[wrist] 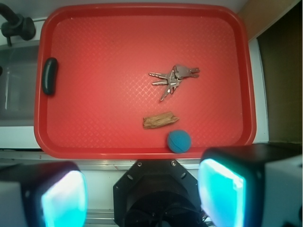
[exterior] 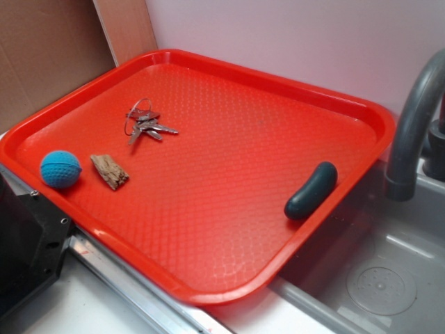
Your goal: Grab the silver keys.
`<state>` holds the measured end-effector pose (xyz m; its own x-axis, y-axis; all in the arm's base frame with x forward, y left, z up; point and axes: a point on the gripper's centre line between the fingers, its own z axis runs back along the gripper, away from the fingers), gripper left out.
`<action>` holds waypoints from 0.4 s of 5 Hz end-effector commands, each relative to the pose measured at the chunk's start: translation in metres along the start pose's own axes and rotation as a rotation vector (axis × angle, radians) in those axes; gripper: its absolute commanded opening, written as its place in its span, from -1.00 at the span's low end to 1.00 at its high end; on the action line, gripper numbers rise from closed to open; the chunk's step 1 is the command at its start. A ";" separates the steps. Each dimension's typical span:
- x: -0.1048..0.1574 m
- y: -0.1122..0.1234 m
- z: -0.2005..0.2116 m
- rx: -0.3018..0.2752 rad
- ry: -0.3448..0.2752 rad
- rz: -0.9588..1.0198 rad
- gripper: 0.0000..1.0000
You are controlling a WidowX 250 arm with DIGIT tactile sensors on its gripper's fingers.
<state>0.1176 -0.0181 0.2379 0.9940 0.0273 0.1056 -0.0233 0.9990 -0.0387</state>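
Note:
The silver keys lie on the red tray toward its far left; in the wrist view the keys sit right of the tray's middle. My gripper is high above the near edge of the tray, over the robot's black base. Its two fingers with cyan-lit pads stand wide apart and hold nothing. The gripper does not show in the exterior view.
A blue ball and a brown wood chip lie near the tray's left front; a dark green cucumber-like piece lies at the right rim. A grey faucet and sink are to the right. Cardboard stands behind.

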 end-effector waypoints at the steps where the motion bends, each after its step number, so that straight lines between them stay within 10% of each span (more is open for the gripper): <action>1: 0.038 0.055 -0.075 0.031 -0.030 0.265 1.00; 2: 0.055 0.074 -0.107 0.042 -0.066 0.323 1.00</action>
<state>0.1813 0.0476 0.1289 0.9333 0.3332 0.1342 -0.3300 0.9429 -0.0461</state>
